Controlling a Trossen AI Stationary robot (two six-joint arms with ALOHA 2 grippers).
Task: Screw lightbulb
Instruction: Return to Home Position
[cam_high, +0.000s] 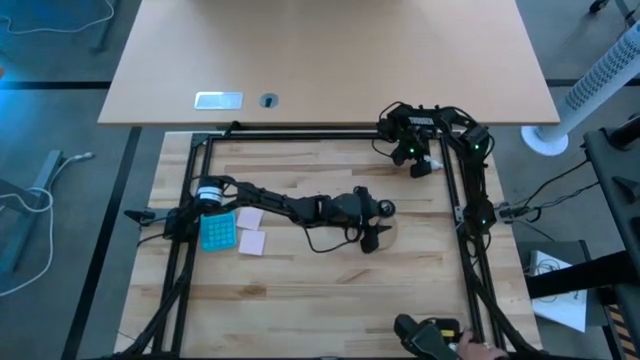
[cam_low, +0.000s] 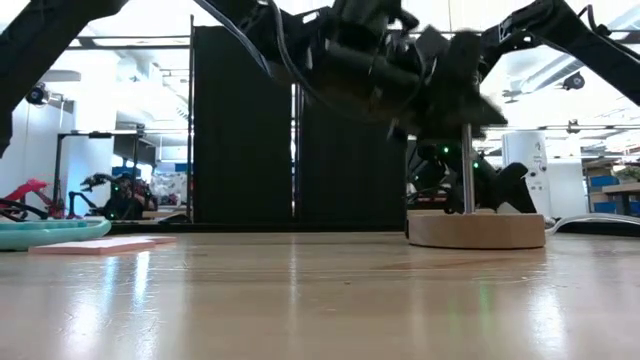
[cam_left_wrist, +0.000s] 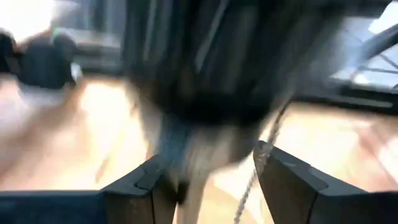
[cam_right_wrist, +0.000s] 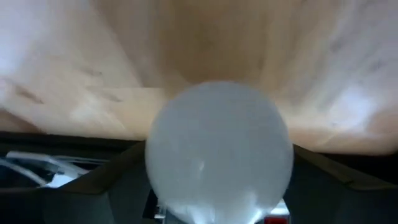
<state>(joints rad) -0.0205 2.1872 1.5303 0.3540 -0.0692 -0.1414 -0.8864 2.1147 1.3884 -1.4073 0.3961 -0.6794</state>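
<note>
The lamp stands mid-table: a round wooden base (cam_low: 476, 230), a thin metal rod (cam_low: 467, 170) and a black socket (cam_high: 386, 208) on top. My left gripper (cam_high: 372, 232) is at the socket, and its fingers (cam_left_wrist: 146, 186) stand apart on either side of a blurred dark and pale shape in the left wrist view. My right gripper (cam_high: 420, 165) is near the table's far right corner, shut on the white lightbulb (cam_right_wrist: 217, 158), which also shows in the high view (cam_high: 426, 168). The bulb's screw base is hidden behind its globe. My left gripper is at the lamp's socket, but blur hides whether its fingers touch it. My right gripper pinches the lightbulb between its two fingers (cam_right_wrist: 121, 171), one on each side of the round globe (cam_right_wrist: 158, 168). The bulb is clear of the table, its globe toward the wrist camera.
A turquoise pad (cam_high: 218, 232) and two pink notes (cam_high: 251, 230) lie at the left, near the left arm's base. Black frame rails (cam_high: 320, 135) edge the work area. A person's hand (cam_high: 482, 350) with a dark device (cam_high: 425, 335) is at the near right corner.
</note>
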